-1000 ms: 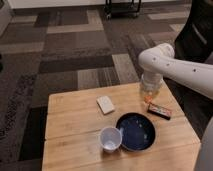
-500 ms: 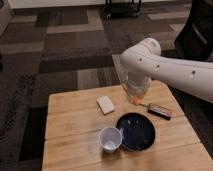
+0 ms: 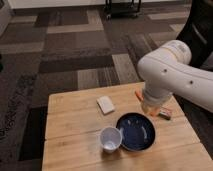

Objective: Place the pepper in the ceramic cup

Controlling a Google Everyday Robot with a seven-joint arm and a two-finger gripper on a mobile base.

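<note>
Bends high over the right of the wooden table [image 3: 70,130], with the gripper [image 3: 149,107] just behind the dark blue plate [image 3: 136,131]. It is partly shut; cannot tell its hold. Leaves a sliver of pepper [image 3: 137,94] visible at its left edge. Blocks part of the dark box [image 3: 165,114]. Elsewhere: ceramic cup [image 3: 110,138] just left of the plate, pale block [image 3: 105,104] behind.

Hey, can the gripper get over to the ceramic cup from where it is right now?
Probably yes. The gripper hangs over the right of the table, just behind the blue plate. The ceramic cup stands upright at the plate's left edge with nothing above it; only the low plate lies between.
</note>
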